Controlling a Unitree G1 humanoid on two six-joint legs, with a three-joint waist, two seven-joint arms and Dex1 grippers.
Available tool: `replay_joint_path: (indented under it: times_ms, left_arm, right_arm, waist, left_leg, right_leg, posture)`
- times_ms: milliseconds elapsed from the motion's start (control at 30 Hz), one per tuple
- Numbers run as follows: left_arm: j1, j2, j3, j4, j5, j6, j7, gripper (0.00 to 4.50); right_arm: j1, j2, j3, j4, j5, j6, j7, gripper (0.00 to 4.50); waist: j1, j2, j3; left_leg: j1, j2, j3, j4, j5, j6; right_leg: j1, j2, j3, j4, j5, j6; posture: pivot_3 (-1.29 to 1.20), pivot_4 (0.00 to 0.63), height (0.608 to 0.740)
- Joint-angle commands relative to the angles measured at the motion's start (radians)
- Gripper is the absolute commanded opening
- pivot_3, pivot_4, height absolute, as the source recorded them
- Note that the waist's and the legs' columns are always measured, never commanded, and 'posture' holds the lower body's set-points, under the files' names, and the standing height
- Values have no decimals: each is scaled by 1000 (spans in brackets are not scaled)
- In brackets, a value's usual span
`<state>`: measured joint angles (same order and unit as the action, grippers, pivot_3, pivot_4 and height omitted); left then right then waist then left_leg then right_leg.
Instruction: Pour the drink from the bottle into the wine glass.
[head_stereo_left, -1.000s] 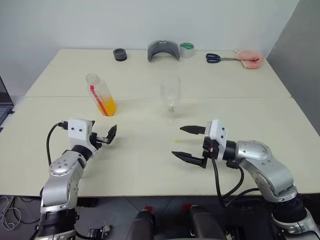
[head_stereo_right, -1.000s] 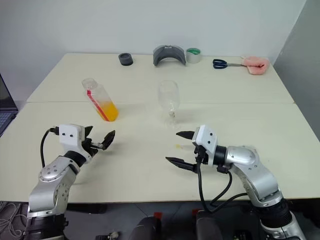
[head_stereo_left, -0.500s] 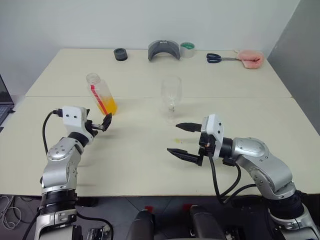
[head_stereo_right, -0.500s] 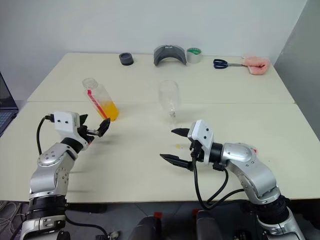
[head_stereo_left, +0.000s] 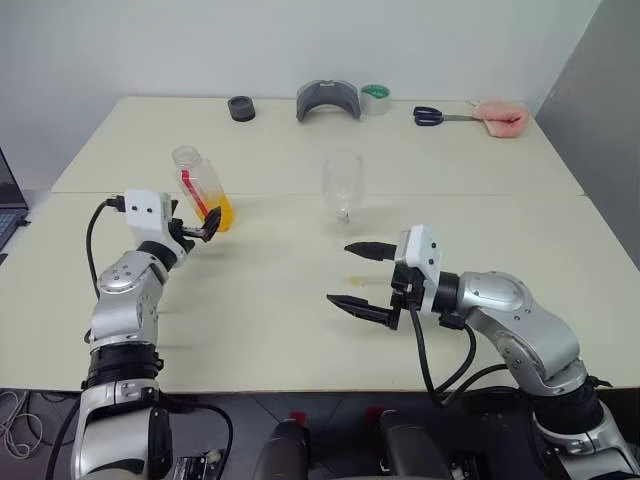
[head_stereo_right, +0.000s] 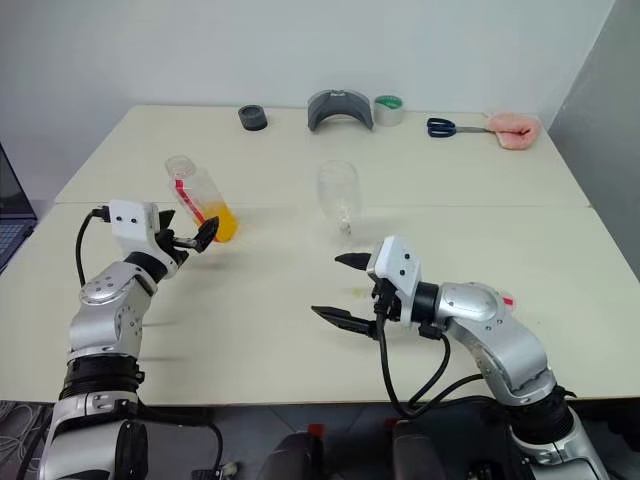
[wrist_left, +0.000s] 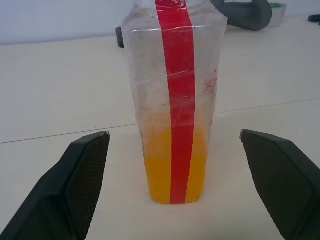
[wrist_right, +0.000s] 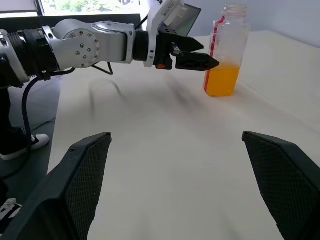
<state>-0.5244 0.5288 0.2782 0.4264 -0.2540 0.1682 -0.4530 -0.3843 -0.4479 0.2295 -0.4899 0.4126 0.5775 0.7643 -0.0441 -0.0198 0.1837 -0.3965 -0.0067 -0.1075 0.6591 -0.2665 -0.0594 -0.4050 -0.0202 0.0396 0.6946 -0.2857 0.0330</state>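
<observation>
The left gripper (head_stereo_left: 203, 226) has been brought forward, jaws wide, to just short of the small clear plastic bottle (head_stereo_left: 203, 188) of orange drink (wrist_left: 172, 167) — grasp judged imminent, nothing held; the right gripper (head_stereo_left: 362, 277) waits wide too.

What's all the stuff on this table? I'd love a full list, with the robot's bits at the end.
bottle: one, clear with a red stripe, uncapped, left side of the table.
drink: orange, fills the bottle's lower part.
wine glass: one, clear, empty, upright at the table's middle.
tape roll: one, dark, far edge.
grey curved object: one, far edge, middle.
green tape roll: one, beside the grey object.
scissors: one pair, blue handles, far right.
pink cloth: one, far right corner.
table: one, cream.
laptop: corner visible, left edge.
left gripper: black fingers, open, just short of the bottle.
right gripper: black fingers, open, near the glass.
</observation>
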Motion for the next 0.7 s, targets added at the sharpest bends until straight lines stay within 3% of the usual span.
replay_joint_path:
  times_ms: [33, 700]
  left_arm:
    - [-48, 25, -6, 35, 15, -33, -20, 4500]
    - [-259, 34, -41, 375, 74, -173, -68, 4500]
  right_arm:
    - [-26, 6, 4, -29, 0, -12, -2, 4462]
    - [-67, 64, -17, -16, 35, 16, -39, 4462]
  waist:
    - [0, 0, 0]
    - [-2, 0, 0]
  left_leg:
    - [0, 0, 0, 0, 0, 0]
    - [-1, 0, 0, 1, 0, 0]
  right_leg:
    - [0, 0, 0, 0, 0, 0]
    - [-1, 0, -1, 1, 0, 0]
  posture:
    - [0, 150, 740]
    - [0, 150, 740]
